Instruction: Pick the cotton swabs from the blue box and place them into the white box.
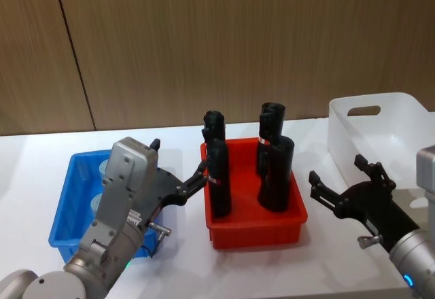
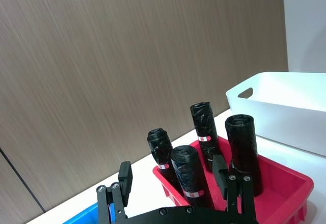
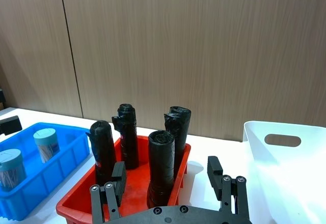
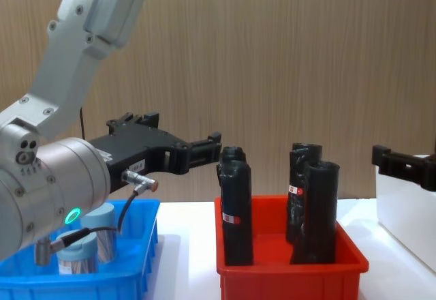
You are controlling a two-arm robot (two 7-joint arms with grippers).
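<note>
1. Left of the red bin [image 1: 255, 238], the cotton swabs [image 3: 43, 142] are standing upright with lids up inside the blue box [image 1: 68, 204]. Two tubs are showing in the right wrist view, and their posture looks suited to a grasp from above.
2. Above the blue box's edge nearest the red bin, the left gripper [image 1: 178, 160] is hovering with its fingers spread apart and holding nothing. It is pointing across toward the bin rather than down, so it probably has to tip downward before closing on a tub.
3. Right of the red bin, the right gripper [image 1: 336, 168] is waiting between the bin and the white box [image 1: 340, 136]. Its fingers are likewise parted and empty, and it seems placed for a hand-over or simply parked.
4. Inside the red bin, the black rolls [image 1: 217, 177] are rising well above the rim and forming a barrier between the two boxes. A carried tub will likely need to travel over them, or along the bare table [image 1: 272, 272] in front of the bin.
5. The blue box's low rim is leaving easy room for lifting out, while the white box's taller wall is calling for a higher approach.
</note>
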